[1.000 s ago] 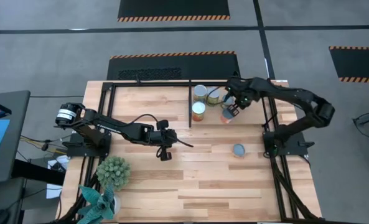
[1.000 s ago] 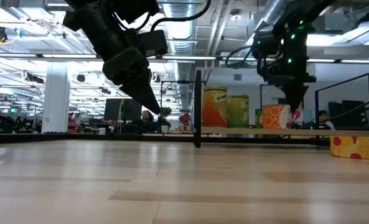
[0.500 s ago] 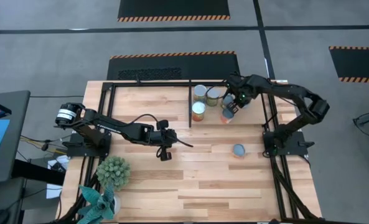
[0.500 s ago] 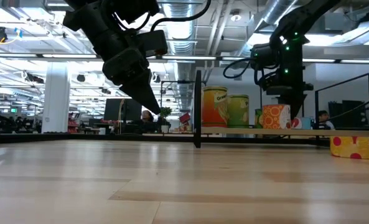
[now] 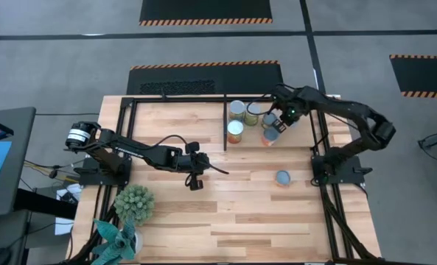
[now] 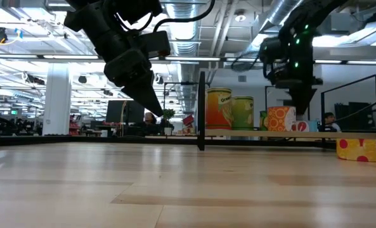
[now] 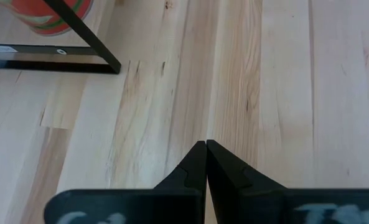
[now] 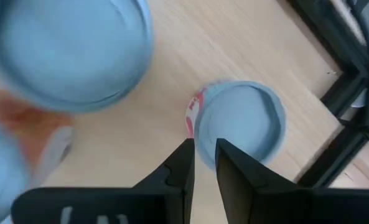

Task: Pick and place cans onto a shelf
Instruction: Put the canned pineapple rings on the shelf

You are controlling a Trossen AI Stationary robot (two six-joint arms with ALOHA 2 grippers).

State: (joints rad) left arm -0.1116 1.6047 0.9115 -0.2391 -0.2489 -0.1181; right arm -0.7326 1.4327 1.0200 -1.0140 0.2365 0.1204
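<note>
Hovering over bare planks left of the table's middle, the left gripper (image 5: 196,182) has its fingers pressed shut on nothing. One can (image 5: 282,177) stands alone at four o'clock from centre. Farther back, at one o'clock, the right gripper (image 5: 277,122) hangs above a red-and-white-labelled can (image 5: 270,135) inside the shelf (image 5: 225,98), jaws slightly parted, holding nothing. Three more cans (image 5: 236,109) cluster beside it.

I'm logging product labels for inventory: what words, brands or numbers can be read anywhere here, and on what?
Tall yellow-orange can: green lettering near its top, too blurred to read.
Green can: print too small to read.
Orange can and yellow can: patterns only, no legible text.
Nothing else readable.
</note>
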